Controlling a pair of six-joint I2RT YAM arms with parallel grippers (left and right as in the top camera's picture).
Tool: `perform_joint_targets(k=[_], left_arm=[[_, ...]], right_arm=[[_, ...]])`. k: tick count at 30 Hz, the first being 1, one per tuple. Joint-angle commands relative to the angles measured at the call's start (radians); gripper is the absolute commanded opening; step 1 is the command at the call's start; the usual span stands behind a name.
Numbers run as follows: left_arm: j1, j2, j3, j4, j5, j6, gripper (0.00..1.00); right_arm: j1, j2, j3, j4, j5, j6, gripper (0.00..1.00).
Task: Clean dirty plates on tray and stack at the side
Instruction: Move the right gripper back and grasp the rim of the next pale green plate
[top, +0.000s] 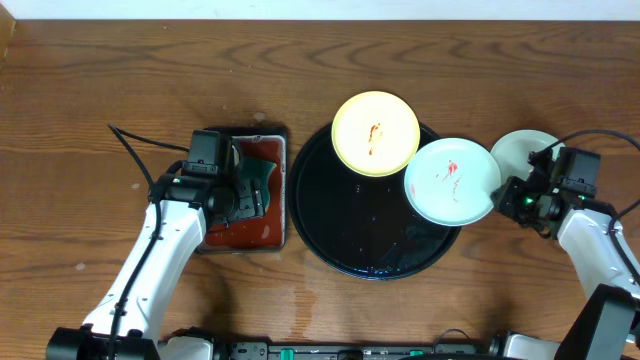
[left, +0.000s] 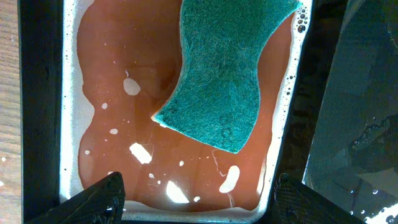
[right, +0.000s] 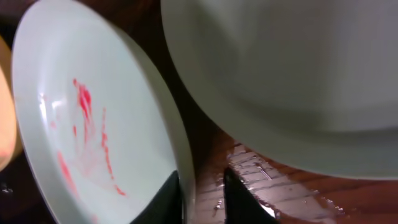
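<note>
- Fingers of the right end effector (right: 202, 177) sit close together, straddling the rim of the smeared mint plate (right: 93, 124). A sliver of gap shows beside the rim, so I cannot tell whether it is truly clamped.
- That plate has red streaks across its face and hangs over the right edge of the black tray (top: 350, 225), partly on and partly off. By the look of it, it has not been cleaned.
- Just beyond it, on the counter (top: 100, 80) to the right, lies a second mint plate (top: 522, 148) with no red showing in either view. I'd call that one done, and the start of the stack.
- Over to the left end effector (left: 199, 183): it is spread wide, holding nothing, and hovers above the green sponge (left: 227, 74).
- The sponge lies soaking in the small tray (left: 40, 93) of reddish liquid and has not been picked up.
- Up top, the yellow plate (top: 375, 133) rests on the black tray's far rim with a red smear at its centre. Neither arm is near it.
- Score as I read it: one plate is off the tray and apparently clean, two dirty ones are left, and the stack is only one plate high.
</note>
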Motion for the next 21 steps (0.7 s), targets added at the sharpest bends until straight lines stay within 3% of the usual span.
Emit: perform_joint_targets(k=[1,2,12,21], left_arm=[[0.004,0.006,0.004,-0.003,-0.009,-0.001,0.78],[0.004,0.006,0.004,-0.003,-0.009,-0.001,0.78],[0.004,0.006,0.004,-0.003,-0.009,-0.001,0.78],[0.004,0.006,0.004,0.004,-0.009,-0.002,0.78]], right_arm=[[0.018,0.001,-0.007,-0.001,0.024,0.007,0.05],[0.018,0.001,-0.007,-0.002,0.024,0.007,0.01],[0.018,-0.002,-0.007,-0.040,0.008,0.006,0.01],[0.018,-0.100,-0.006,-0.166,-0.148,-0.066,0.01]])
